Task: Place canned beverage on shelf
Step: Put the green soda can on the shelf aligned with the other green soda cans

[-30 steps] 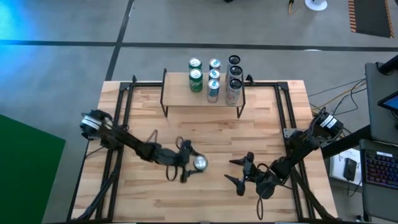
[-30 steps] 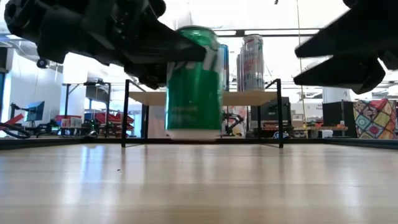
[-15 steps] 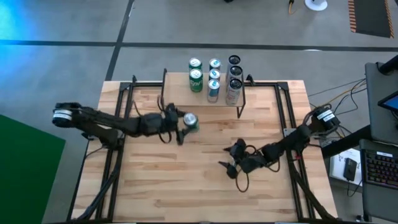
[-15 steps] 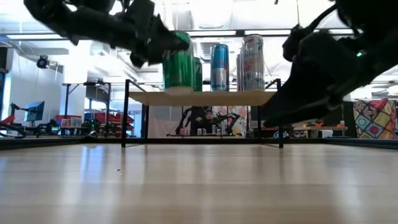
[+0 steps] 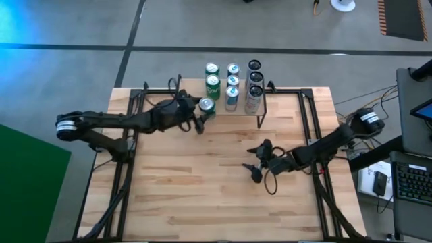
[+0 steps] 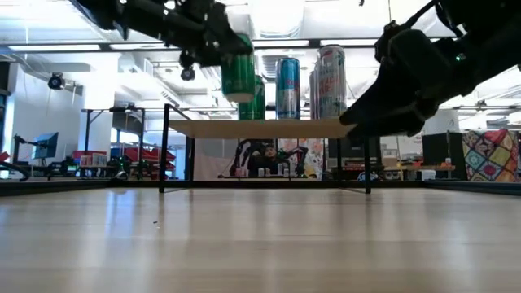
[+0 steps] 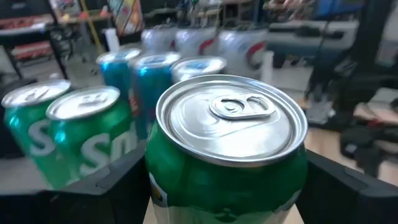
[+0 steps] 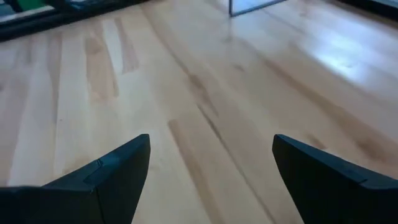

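Since the earlier frame, left gripper [image 5: 196, 116] has carried its green can [image 5: 206, 107] up over the shelf [image 5: 189, 101], fingers clamped on it, above the plank. Right gripper [image 5: 257, 160] hangs mid-table, fingers apart, empty.

I see the shelf's [image 5: 189, 101] left end bare, free room there. The rest is crowded with standing cans [image 5: 232, 86] (three rows, close together). The open tabletop [image 5: 202, 189] in front offers a wide passage.
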Available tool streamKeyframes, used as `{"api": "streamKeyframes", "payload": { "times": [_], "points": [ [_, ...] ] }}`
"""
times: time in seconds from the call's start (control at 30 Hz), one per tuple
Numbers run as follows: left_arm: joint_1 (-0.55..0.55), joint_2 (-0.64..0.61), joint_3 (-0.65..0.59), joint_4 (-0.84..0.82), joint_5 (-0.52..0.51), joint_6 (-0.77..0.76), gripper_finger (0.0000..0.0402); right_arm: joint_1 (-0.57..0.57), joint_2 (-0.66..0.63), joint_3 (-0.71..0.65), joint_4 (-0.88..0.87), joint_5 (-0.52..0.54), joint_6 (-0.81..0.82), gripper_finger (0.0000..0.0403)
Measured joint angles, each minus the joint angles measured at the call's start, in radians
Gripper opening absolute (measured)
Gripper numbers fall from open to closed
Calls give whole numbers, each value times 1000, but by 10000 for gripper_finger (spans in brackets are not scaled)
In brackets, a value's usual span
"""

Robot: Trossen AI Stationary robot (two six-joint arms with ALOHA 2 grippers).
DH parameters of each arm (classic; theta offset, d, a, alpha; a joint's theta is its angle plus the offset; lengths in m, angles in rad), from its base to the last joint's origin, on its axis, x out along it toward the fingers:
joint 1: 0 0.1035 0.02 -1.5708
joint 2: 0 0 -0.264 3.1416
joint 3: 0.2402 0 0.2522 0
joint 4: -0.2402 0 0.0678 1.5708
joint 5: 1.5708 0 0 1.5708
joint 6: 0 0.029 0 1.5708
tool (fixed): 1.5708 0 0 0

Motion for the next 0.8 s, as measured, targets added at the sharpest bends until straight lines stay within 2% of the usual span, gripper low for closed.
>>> {"api": "streamKeyframes", "payload": {
  "times": [0.2,0.4,0.6,0.8],
  "points": [
    [80,111,54,7,26,-3,295,-15,-155,-64,-110,7,-6,327],
    [140,174,100,11,64,-5,295,-18,-274,-138,-97,12,-4,327],
    [163,236,155,3,95,-27,295,-30,-404,-214,-123,5,-19,327],
    [168,246,168,-24,93,-39,295,-34,-498,-231,-115,-8,-70,327]
  ]
}}
